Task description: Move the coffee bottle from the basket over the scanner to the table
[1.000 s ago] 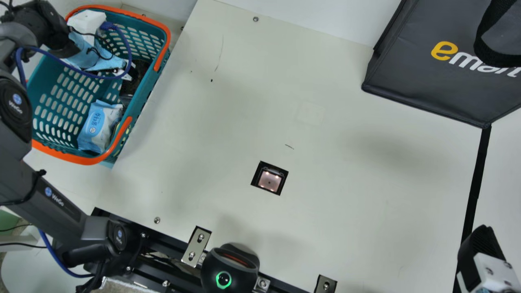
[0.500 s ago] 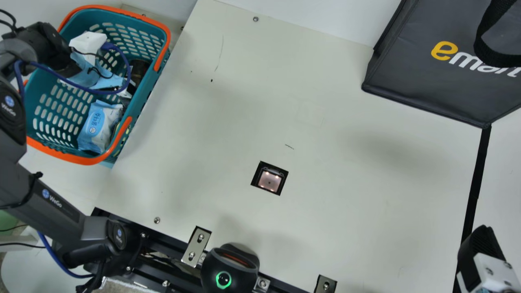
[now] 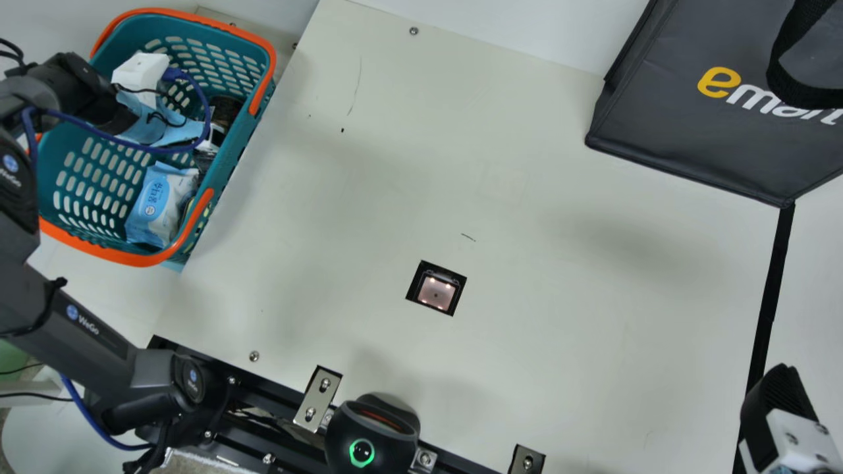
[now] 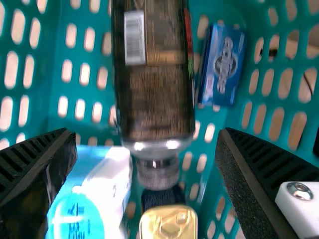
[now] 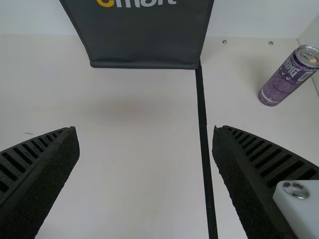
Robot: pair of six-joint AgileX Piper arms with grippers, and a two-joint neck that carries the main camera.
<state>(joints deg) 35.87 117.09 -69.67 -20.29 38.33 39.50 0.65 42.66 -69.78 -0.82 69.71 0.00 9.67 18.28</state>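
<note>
The left gripper (image 3: 178, 133) has its jaws wide above the coffee bottle (image 4: 154, 99), lying in the teal basket (image 3: 135, 259) near what looks like a blue box (image 4: 223, 64); the right gripper's (image 3: 782, 395) jaws gape too.

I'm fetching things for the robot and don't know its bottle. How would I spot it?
Find the teal basket with the orange rim. Inside lies the coffee bottle, dark, with a white barcode label. It is the long one with a rounded cap, unlike the small blue box beside it.
</note>
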